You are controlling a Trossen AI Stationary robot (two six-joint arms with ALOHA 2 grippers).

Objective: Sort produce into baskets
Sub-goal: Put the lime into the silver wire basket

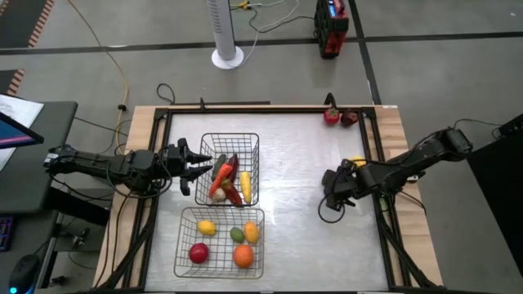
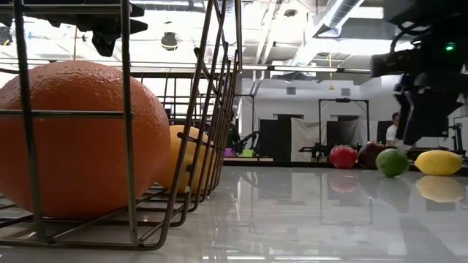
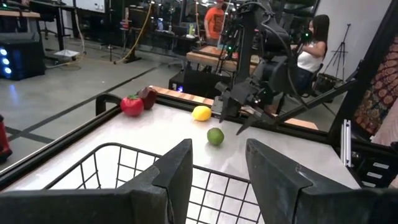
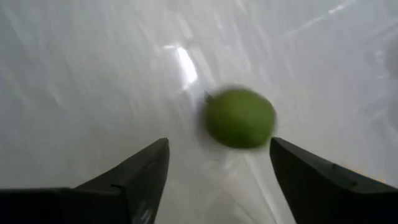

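Note:
A green lime point(image 4: 239, 117) lies on the white table just ahead of my right gripper point(image 4: 217, 146), whose open fingers stand on either side of it, short of it. The lime also shows in the low view point(image 2: 393, 161). A yellow lemon point(image 2: 439, 161), a red tomato point(image 1: 331, 116) and a dark red piece point(image 1: 349, 118) lie on the table. The far basket point(image 1: 253, 143) holds elongated pieces, the near basket point(image 1: 184, 216) round ones. My left gripper point(image 1: 196, 167) is open and empty over the far basket's left rim point(image 3: 124, 149).
The table has a raised dark frame point(image 1: 270, 108) along its edges. The tomato and the dark red piece lie at the far right corner. The middle of the table between the baskets and my right gripper point(image 1: 329, 194) is bare. People stand in the room beyond.

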